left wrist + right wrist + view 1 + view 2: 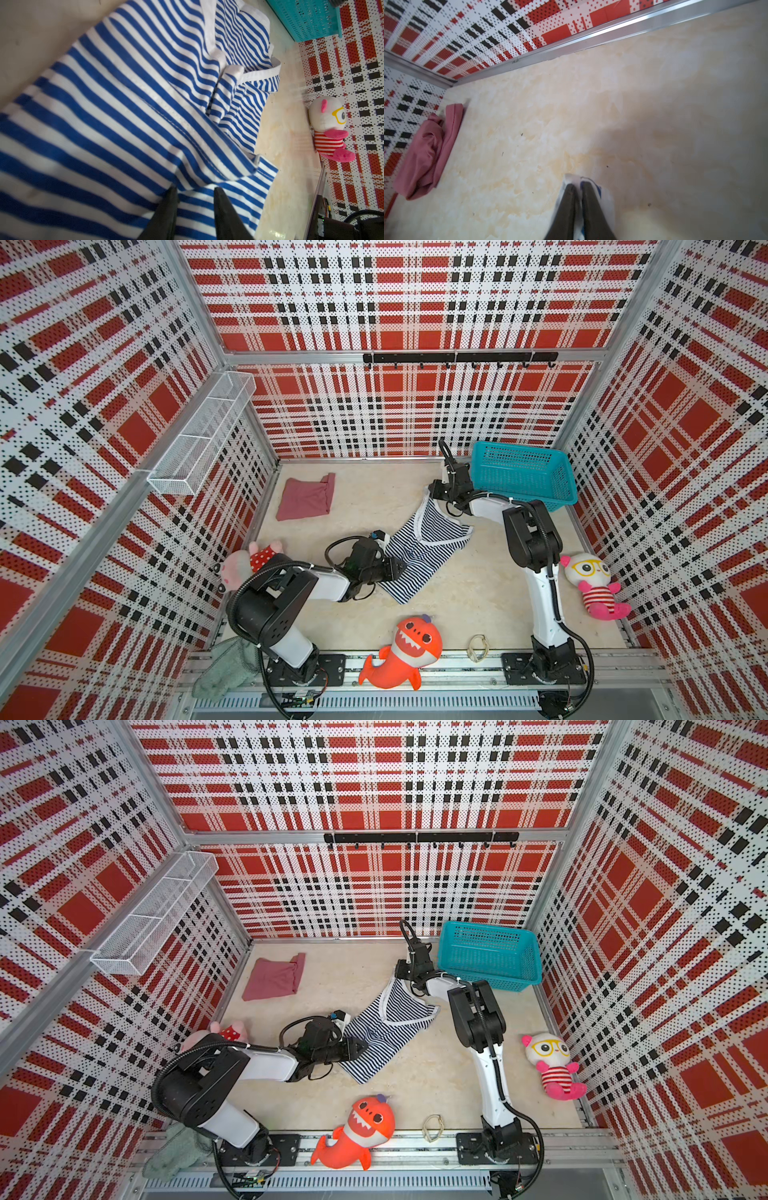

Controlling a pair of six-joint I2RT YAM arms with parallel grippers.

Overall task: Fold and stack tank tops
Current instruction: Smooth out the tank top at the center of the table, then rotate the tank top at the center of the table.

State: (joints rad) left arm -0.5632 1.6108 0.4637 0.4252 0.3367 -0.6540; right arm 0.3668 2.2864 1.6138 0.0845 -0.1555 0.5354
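The striped tank top [419, 551] [382, 1029] [124, 104] lies slantwise in the middle of the table, partly doubled over, its white-edged neckline toward the far end. My right gripper [432, 491] [398, 972] [577, 185] is shut on the top's far strap end, and a bit of white and blue cloth [607, 197] shows round the fingers. My left gripper [400, 568] [362, 1046] [195, 190] is at the top's near left edge. Its jaws stand apart, with flat striped cloth showing between them. The rose tank top [305, 497] [274, 977] [425, 153] lies folded at the far left.
A teal basket [523, 477] stands at the back right, close behind the right arm. Plush toys sit along the edges: a shark [409, 651] in front, a white one with glasses [590, 580] at right, a pig [249, 562] at left. A grey-green towel [226, 668] hangs at the front left.
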